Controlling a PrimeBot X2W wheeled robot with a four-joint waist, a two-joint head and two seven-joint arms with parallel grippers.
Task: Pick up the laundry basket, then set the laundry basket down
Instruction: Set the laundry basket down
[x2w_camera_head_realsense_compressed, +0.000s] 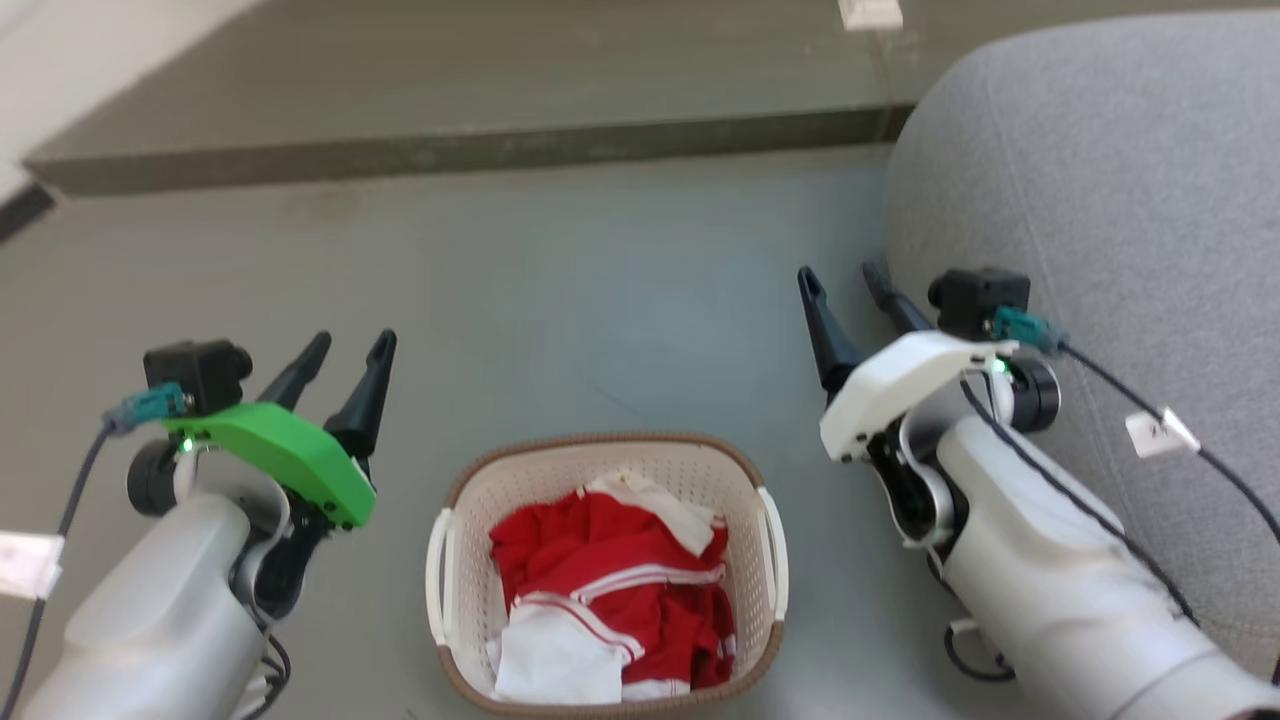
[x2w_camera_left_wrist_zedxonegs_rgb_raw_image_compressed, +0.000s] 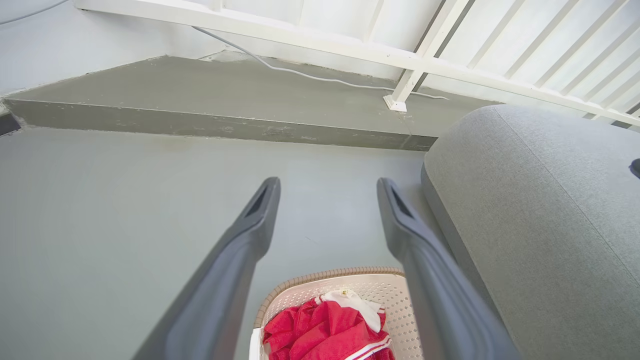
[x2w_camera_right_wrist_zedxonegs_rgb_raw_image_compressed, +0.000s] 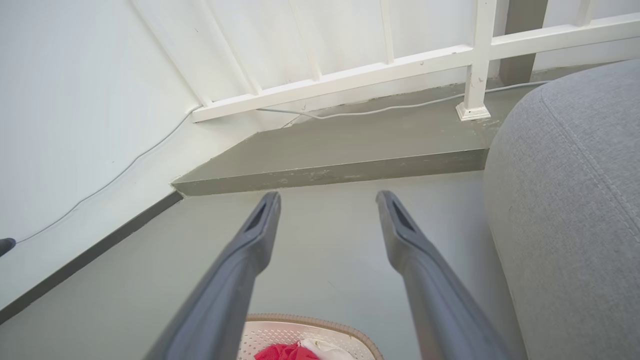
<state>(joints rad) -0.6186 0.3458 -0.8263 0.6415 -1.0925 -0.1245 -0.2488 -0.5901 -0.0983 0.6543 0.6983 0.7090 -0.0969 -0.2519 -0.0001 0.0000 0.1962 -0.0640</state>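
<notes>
The laundry basket (x2w_camera_head_realsense_compressed: 600, 455) stands on the grey floor at the bottom centre of the head view, cream-white and perforated, with a brown rim and a white handle on each side. Red and white clothes (x2w_camera_head_realsense_compressed: 612, 590) fill it. My left gripper (x2w_camera_head_realsense_compressed: 353, 345) hovers open to the basket's left, fingers pointing away from me, holding nothing. On the other side my right gripper (x2w_camera_head_realsense_compressed: 842, 278) is open and empty as well, close to the grey seat. The basket's far rim (x2w_camera_left_wrist_zedxonegs_rgb_raw_image_compressed: 330, 276) shows low between the left fingers, and the right wrist view catches that same rim (x2w_camera_right_wrist_zedxonegs_rgb_raw_image_compressed: 310, 320).
A large grey upholstered seat (x2w_camera_head_realsense_compressed: 1100, 200) bulges in at the right, beside the right arm. A raised concrete step (x2w_camera_head_realsense_compressed: 450, 150) runs across the far side, with a white railing (x2w_camera_right_wrist_zedxonegs_rgb_raw_image_compressed: 380, 65) and a thin cable above it. A white wall (x2w_camera_right_wrist_zedxonegs_rgb_raw_image_compressed: 75, 125) closes the left.
</notes>
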